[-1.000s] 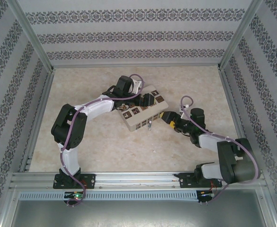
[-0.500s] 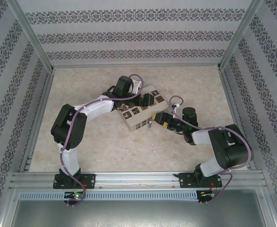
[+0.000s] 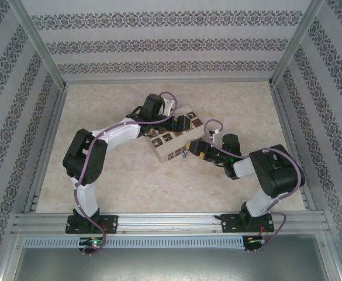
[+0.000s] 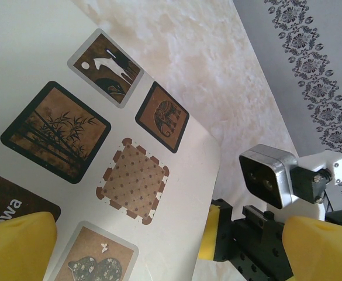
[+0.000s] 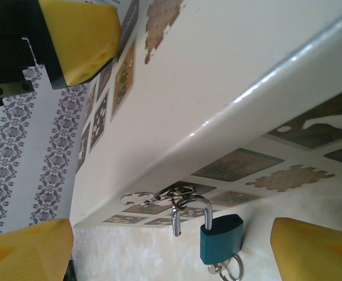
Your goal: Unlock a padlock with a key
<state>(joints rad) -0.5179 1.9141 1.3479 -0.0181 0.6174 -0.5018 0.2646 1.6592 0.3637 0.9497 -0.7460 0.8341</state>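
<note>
The cream box (image 3: 169,151) with brown picture tiles lies mid-table. The small teal padlock (image 5: 220,238) hangs from a metal hasp (image 5: 153,198) on the box's side. One leg of its shackle (image 5: 176,225) stands free of the body. The key (image 5: 216,268) sticks in the padlock's underside with a ring on it. My right gripper (image 5: 171,253) is open, a yellow finger on either side of the padlock, touching nothing. My left gripper (image 4: 171,252) is open over the box top (image 4: 176,175) near its corner. From above, the padlock (image 3: 184,154) is just left of the right gripper (image 3: 195,147).
Patterned walls and metal frame rails (image 3: 48,140) close in the pale stone-look table on three sides. The two grippers are close together at the box's right end; the right wrist camera (image 4: 267,175) shows beside the left fingers.
The right arm has swung its elbow inward and pushed its gripper left, up to the padlock at the box's side. The left arm and the box have not moved.
</note>
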